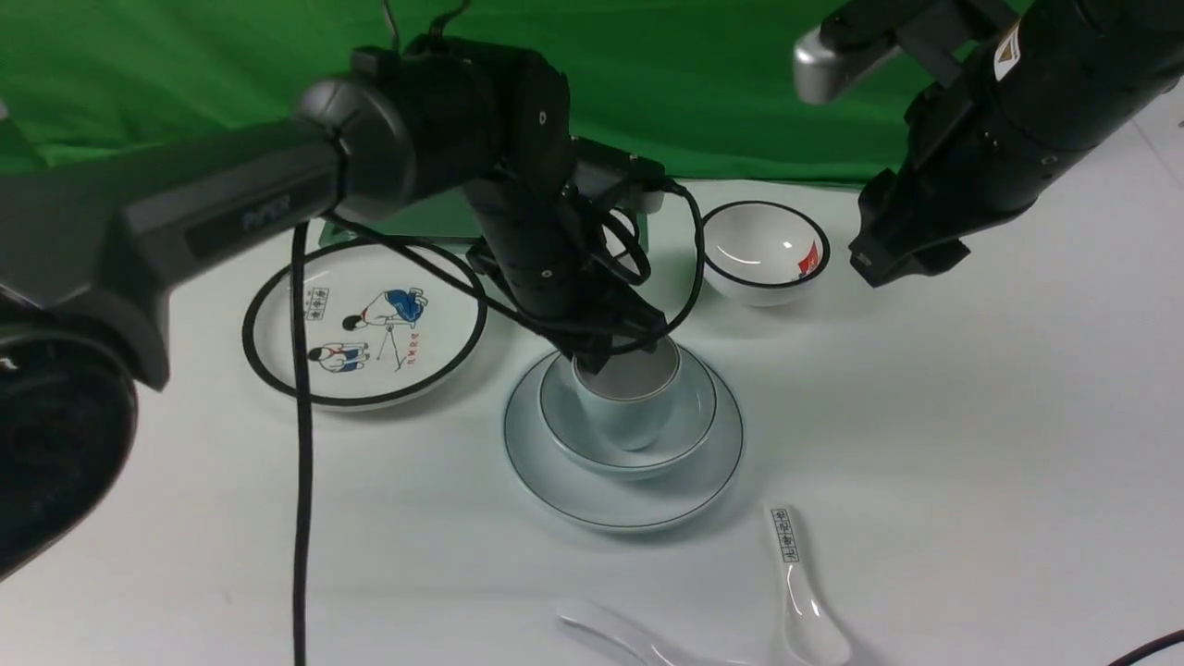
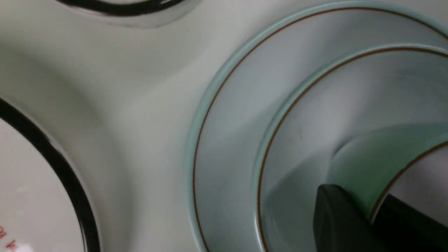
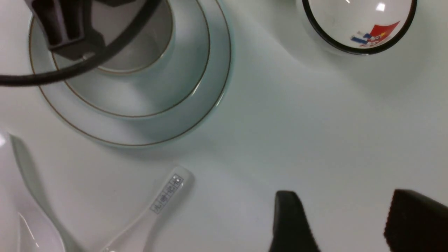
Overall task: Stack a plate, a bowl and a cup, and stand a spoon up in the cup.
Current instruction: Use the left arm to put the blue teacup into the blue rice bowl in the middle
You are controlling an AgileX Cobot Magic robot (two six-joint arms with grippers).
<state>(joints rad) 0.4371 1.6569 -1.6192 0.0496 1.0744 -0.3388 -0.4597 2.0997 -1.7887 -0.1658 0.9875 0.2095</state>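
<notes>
**3 pieces stacked, spoon not yet placed**

The plain pale blue-white round plate (image 1: 601, 504) lies near the middle of the white bench (image 1: 971, 416). The wide shallow pale blue-white bowl (image 1: 696, 418) sits on it, and the handleless pale blue-white cup (image 1: 629, 418) stands upright in the bowl. I judge the stack of 3 to be built.

The left gripper (image 1: 597, 353) is closed on the cup's rim. The left wrist view shows 1 finger (image 2: 336, 217) outside the wall and the other inside. Letting go of the cup comes next, to my mind.

The plain glossy white ceramic soup spoon (image 1: 629, 638) lies flat at the bench's front edge, untouched. It has to be lifted and stood in the cup, which is the 1 step left.

The right gripper (image 3: 350, 224) hangs above the bench toward the right side, jaws partly open and empty.

Beside the plain spoon lies a second white spoon with black characters on its handle (image 1: 786, 536), and these are too small to read. The black-rimmed cartoon plate (image 1: 365, 319), left of the stack, carries small black and red characters, also unreadable. The deeper black-rimmed white bowl (image 1: 763, 250), toward the back edge, bears a red mark with no writing I can make out. The left arm (image 1: 231, 213) has faint raised lettering that looks like "PiPER". The right arm (image 1: 1036, 111) wears a small yellow warning sticker (image 1: 1008, 51).
</notes>
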